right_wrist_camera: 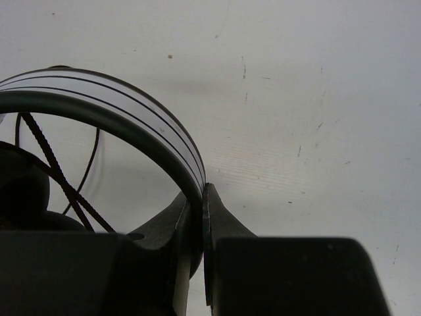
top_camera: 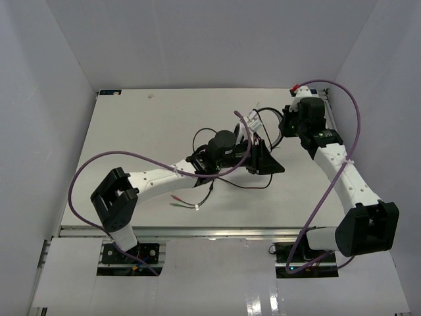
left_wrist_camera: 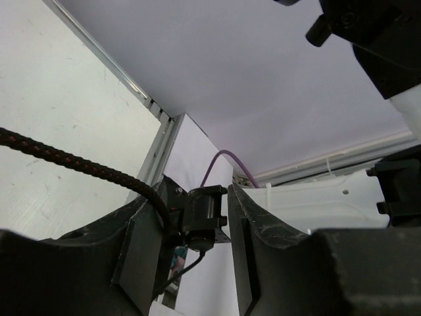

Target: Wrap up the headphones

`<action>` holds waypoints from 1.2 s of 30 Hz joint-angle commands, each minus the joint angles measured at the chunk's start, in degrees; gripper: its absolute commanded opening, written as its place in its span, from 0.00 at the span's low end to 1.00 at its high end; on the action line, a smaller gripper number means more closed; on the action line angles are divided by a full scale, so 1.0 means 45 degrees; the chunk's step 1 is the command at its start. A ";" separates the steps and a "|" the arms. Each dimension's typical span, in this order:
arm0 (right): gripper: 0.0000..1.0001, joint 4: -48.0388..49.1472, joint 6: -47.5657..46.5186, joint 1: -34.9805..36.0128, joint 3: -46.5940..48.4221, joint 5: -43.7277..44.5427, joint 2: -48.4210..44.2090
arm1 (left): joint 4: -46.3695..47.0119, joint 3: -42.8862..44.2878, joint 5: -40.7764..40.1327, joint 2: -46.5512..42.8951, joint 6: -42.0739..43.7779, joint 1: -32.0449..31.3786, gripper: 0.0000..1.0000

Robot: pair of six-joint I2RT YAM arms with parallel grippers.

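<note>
The headphones (top_camera: 253, 124) are held off the table at the centre right. My right gripper (top_camera: 284, 125) is shut on their white headband with black stripes (right_wrist_camera: 131, 125), pinching it between the fingertips (right_wrist_camera: 202, 191). The thin black braided cable (top_camera: 197, 138) loops over the table to the coloured plugs (top_camera: 184, 201) near the front. My left gripper (top_camera: 266, 161) is just in front of the headphones. In its wrist view the jaws (left_wrist_camera: 194, 197) stand apart, and the braided cable (left_wrist_camera: 79, 164) runs in from the left and curves down along the inner side of the left finger (left_wrist_camera: 141, 250). The ear pads are not clearly visible.
Thick purple arm cables (top_camera: 99, 164) arc over the table's left and right sides (top_camera: 352, 112). White enclosure walls (top_camera: 39, 99) surround the table. A black bracket (left_wrist_camera: 204, 214) at the right arm's base shows beyond the left jaws.
</note>
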 commanded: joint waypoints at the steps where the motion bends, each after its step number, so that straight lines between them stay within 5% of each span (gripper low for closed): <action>1: 0.08 0.1240 0.1328 -0.0324 0.0779 -0.0996 -0.0662 | 0.0057 -0.0393 -0.1895 -0.0445 0.1150 -0.0800 0.54; 9: 0.08 0.0052 0.3525 -0.2253 0.2358 -0.5015 0.0229 | 0.0980 -0.2856 -0.4724 -0.0543 0.7760 -0.2937 0.64; 19: 0.08 -0.0625 0.4763 -0.3729 0.2764 -0.8353 -0.0308 | 0.3682 -0.6450 -0.8809 -0.0376 1.2749 -0.2959 0.73; 25: 0.08 -0.0757 0.5162 -0.4158 0.2972 -0.9095 -0.0737 | 0.4218 -0.7318 -0.9354 0.0178 1.3247 -0.2320 0.72; 29: 0.08 -0.0962 0.5231 -0.4329 0.3173 -0.9534 -0.1096 | 0.4566 -0.7832 -0.9466 0.0539 1.3126 -0.1649 0.47; 32: 0.08 -0.1124 0.5164 -0.4349 0.3194 -0.9580 -0.1386 | 0.4981 -0.8229 -0.9503 0.0396 1.3125 -0.1131 0.38; 36: 0.08 -0.1115 0.5039 -0.4357 0.3070 -0.9558 -0.1572 | 0.5403 -0.8608 -0.9382 0.0104 1.3756 -0.0907 0.53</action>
